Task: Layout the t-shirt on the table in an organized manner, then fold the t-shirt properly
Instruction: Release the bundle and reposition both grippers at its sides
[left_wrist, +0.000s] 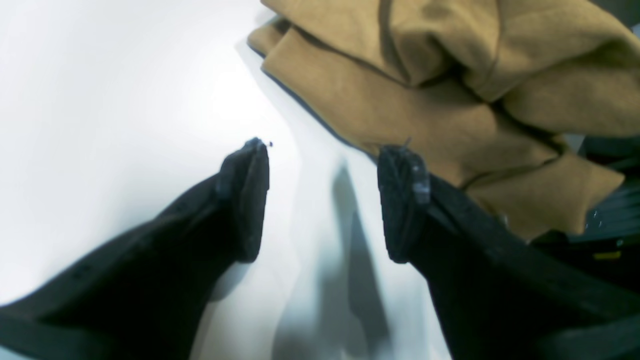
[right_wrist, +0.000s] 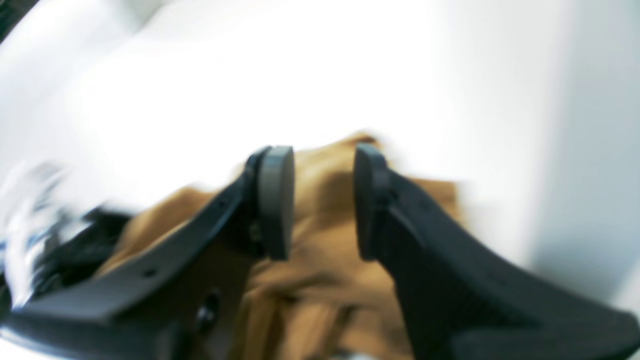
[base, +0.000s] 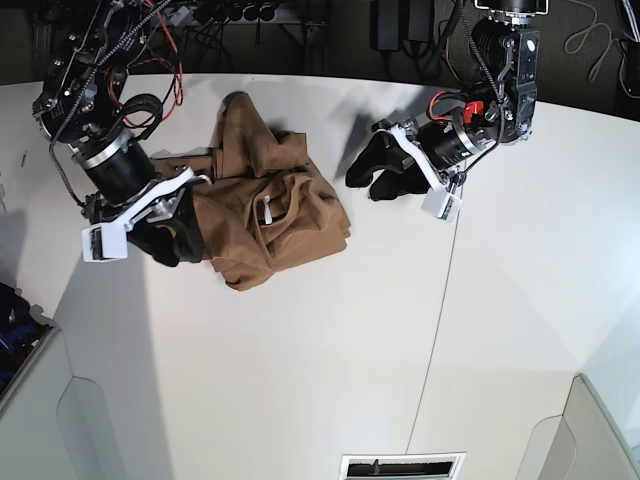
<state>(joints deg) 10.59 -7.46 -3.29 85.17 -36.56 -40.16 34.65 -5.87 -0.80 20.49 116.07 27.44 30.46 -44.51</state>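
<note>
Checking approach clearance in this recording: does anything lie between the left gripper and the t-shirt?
Nothing visible does. The left gripper hangs open over bare table, and the crumpled t-shirt edge lies just beyond its fingertips, with only white tabletop between them.

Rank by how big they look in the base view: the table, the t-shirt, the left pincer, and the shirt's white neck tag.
Largest to smallest:
1. table
2. t-shirt
3. left pincer, open over the table, beside the shirt; it may sit nearer the camera, so its rank is less sure
4. neck tag
</note>
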